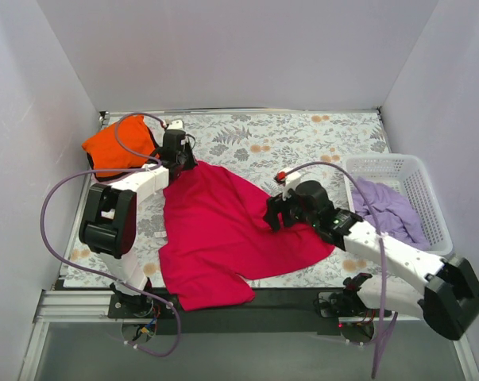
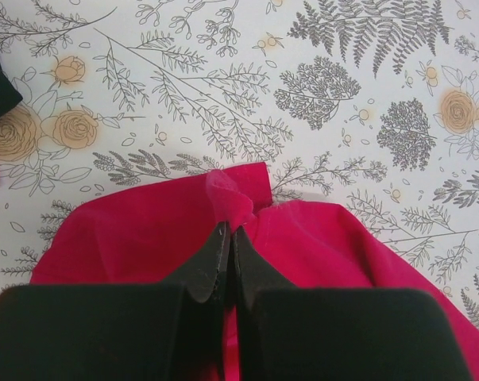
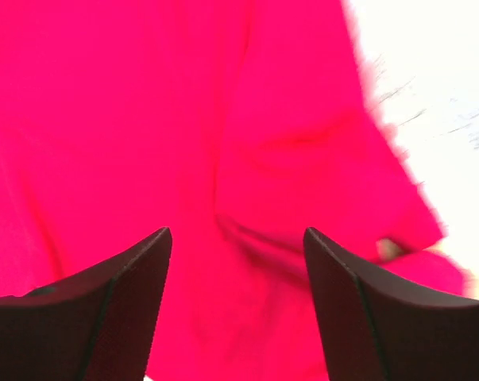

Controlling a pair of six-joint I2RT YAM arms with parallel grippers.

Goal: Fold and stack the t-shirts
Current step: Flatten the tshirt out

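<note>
Lower centre: crimson t-shirt spread on the floral surface. Over its right part, right fingers stand spread. At its upper edge, left fingers pinch the cloth. Right: lavender t-shirt in basket. Upper left: orange t-shirt.

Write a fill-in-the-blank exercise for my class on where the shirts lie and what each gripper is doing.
1. The left gripper is ____ on the edge of the red shirt.
2. The right gripper hangs over that shirt with its jaws ____.
3. The purple shirt lies inside the white ____.
4. The orange shirt sits at the table's far ____ corner.
Missing words: shut; open; basket; left.
</note>
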